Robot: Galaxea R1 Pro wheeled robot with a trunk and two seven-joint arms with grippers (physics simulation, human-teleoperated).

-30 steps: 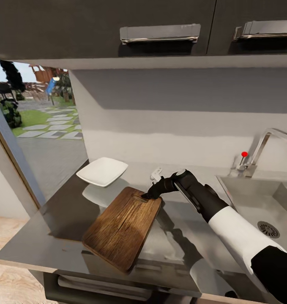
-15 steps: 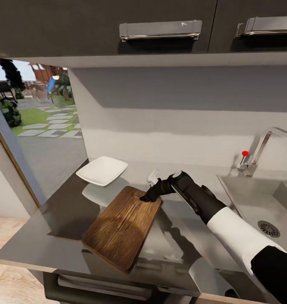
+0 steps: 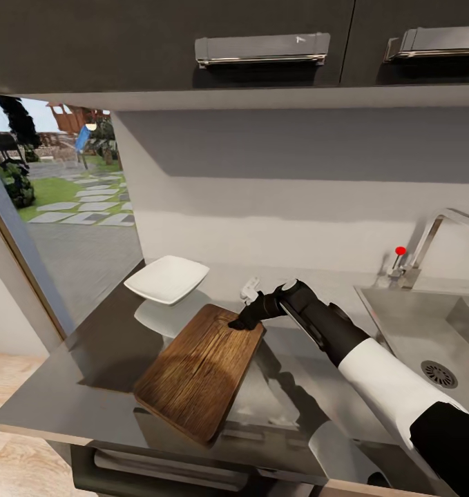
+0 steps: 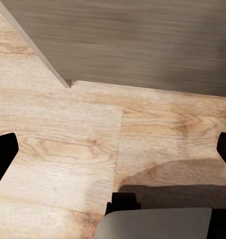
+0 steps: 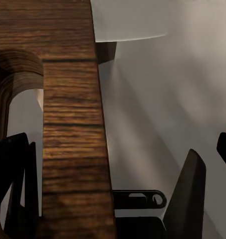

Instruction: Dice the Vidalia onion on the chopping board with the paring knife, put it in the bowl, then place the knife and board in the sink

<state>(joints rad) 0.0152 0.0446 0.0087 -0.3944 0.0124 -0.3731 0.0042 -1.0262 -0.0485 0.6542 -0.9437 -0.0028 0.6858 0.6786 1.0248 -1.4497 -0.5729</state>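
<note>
The brown chopping board (image 3: 199, 369) lies at an angle on the dark-grey countertop (image 3: 103, 345), its near corner close to the front edge. My right gripper (image 3: 237, 323) is down at the board's far end by the handle slot. In the right wrist view the right gripper (image 5: 105, 144) is open and straddles the chopping board's rim (image 5: 73, 124), one finger in the slot. The white bowl (image 3: 166, 279) stands just beyond the board. The steel sink (image 3: 400, 310) is at the right. My left gripper (image 4: 113, 149) hangs open over the wood floor. The Vidalia onion and paring knife are out of view.
A chrome tap (image 3: 434, 235) with a red knob (image 3: 400, 251) rises behind the sink. Dark wall cabinets (image 3: 262, 48) hang overhead. A glass door (image 3: 54, 193) stands at the countertop's left end. Pale wood floor (image 4: 68, 144) lies below.
My right gripper has slid slightly left and down onto the board's far end, then held still. Board and bowl have not moved.
</note>
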